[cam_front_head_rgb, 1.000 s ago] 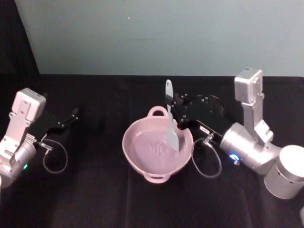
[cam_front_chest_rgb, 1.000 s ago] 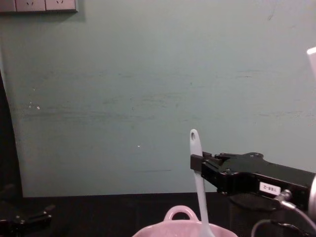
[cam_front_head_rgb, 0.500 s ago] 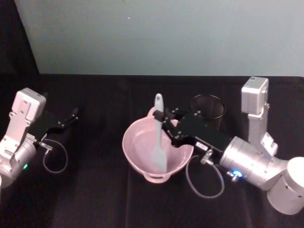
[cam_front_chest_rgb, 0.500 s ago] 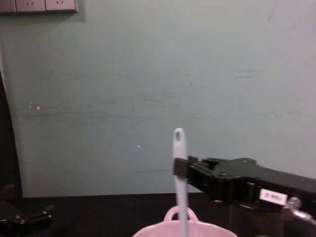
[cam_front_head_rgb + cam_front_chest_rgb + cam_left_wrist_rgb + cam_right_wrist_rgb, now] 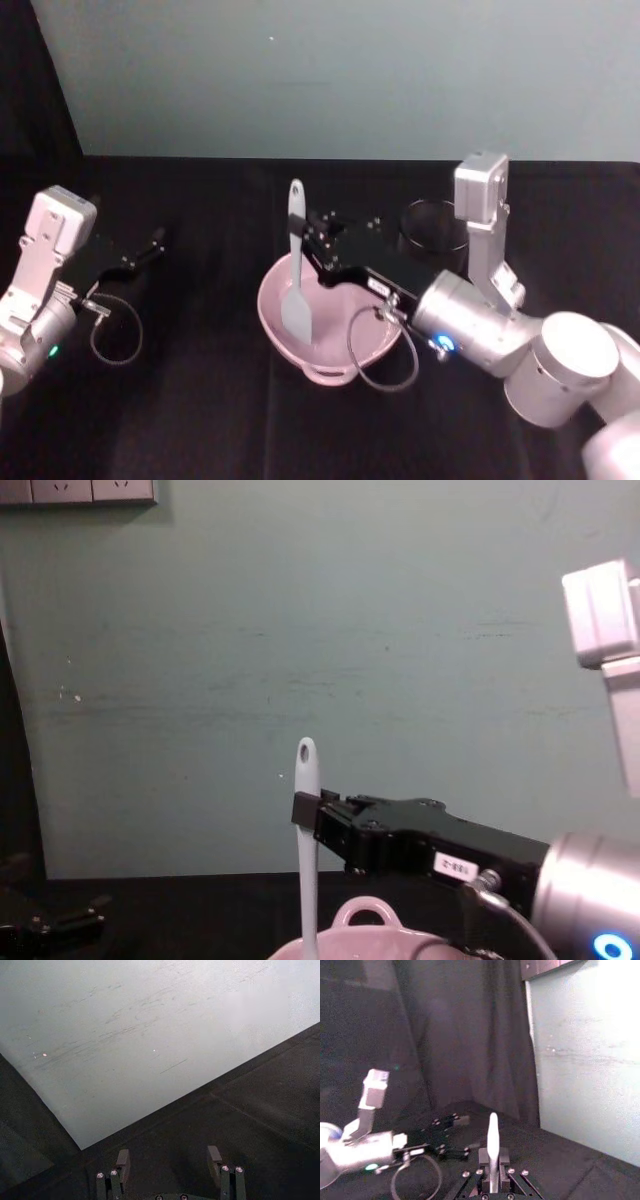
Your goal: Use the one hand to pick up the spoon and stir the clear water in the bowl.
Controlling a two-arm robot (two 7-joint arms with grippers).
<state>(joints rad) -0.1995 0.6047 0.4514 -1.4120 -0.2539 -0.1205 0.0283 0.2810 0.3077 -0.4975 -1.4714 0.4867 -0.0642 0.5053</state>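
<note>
Right gripper (image 5: pixel 303 240) is clamping its flat black jaws on the spoon (image 5: pixel 296 300), centre of the head view, gripping the upper handle below the small oval hole. Spoon is slim white plastic, standing near upright, with its flat blade dipping inside the left half of the bowl (image 5: pixel 330 348). Bowl is round, glossy, pale pink, with a loop handle at the rim, sitting centre-low on the matte black cloth (image 5: pixel 200 400). Black wire-mesh cup (image 5: pixel 432 228), cylindrical, is standing up-right of the bowl. Left gripper (image 5: pixel 148 247) is idling at mid-left, fingers spread with nothing between them.
</note>
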